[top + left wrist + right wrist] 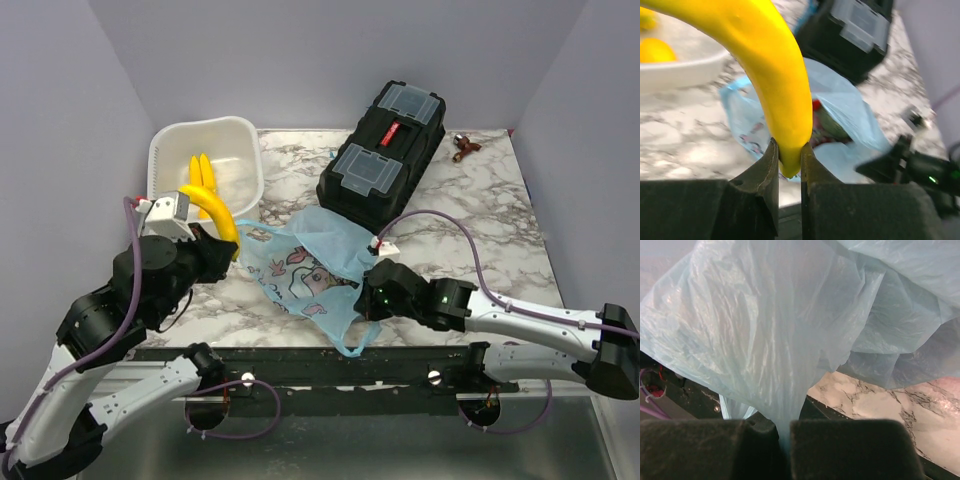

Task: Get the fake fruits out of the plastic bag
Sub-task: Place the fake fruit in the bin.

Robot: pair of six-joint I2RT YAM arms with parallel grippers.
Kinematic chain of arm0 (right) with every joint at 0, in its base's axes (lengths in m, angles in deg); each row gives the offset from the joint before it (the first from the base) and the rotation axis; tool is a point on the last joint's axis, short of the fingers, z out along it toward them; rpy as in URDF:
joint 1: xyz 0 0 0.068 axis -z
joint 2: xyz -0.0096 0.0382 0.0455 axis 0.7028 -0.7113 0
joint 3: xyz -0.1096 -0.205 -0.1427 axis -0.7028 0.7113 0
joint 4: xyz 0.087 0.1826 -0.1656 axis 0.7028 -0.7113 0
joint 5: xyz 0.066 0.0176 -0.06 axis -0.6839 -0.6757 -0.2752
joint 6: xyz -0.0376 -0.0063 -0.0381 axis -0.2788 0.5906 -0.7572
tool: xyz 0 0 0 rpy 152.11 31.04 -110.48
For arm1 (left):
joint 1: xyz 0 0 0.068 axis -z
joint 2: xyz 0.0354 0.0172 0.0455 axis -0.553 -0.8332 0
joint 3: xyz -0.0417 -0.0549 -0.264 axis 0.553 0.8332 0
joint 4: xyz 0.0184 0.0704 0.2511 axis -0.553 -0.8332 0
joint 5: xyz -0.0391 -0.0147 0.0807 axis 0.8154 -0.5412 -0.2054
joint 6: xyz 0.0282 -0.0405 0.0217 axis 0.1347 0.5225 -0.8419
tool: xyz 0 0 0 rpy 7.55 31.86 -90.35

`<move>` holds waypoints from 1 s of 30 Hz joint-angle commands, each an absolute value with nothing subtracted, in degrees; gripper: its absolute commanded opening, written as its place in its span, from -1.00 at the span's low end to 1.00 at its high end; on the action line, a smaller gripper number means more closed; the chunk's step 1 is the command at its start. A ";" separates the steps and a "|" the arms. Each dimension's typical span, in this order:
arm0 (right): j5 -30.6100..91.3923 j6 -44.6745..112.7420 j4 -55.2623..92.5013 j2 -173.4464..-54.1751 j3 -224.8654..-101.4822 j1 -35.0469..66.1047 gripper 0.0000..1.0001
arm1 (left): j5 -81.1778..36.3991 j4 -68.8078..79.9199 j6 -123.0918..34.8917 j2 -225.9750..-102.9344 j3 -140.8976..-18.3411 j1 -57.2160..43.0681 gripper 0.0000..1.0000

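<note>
Left gripper (789,152) clamped on the lower tip of a curved yellow plastic banana (772,65), which arcs up-left from the jaws.
Right gripper (784,435) pinched tight on thin crinkly light-blue plastic bag (310,265), mid-frame in top view, lower right of banana.

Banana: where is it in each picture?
Top external: left of middle, the banana by the white tub.
Left wrist: the banana fills the top middle, its end pinched in the left tool.
Right wrist: not in it.
Shared landmark: the plastic bag, seen in all three views.
</note>
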State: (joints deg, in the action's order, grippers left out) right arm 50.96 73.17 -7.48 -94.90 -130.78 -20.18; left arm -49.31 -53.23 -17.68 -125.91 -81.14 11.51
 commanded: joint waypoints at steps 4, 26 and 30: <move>52.74 71.27 -8.40 -96.38 -132.86 -20.52 -0.95 | -67.90 -38.80 -30.25 -126.93 -77.42 6.50 -1.00; 52.30 71.38 -7.34 -97.18 -131.73 -20.55 -0.95 | -15.89 -33.71 -19.49 -164.70 -88.19 -38.16 -1.00; 52.12 71.18 -6.72 -96.80 -130.93 -20.51 -0.95 | -9.48 -42.06 -27.25 -180.83 -100.85 -39.37 -1.00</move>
State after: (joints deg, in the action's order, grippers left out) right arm 51.09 72.12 -7.40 -97.15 -131.31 -20.18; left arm -21.55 -33.98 -20.48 -167.68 -89.67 -38.15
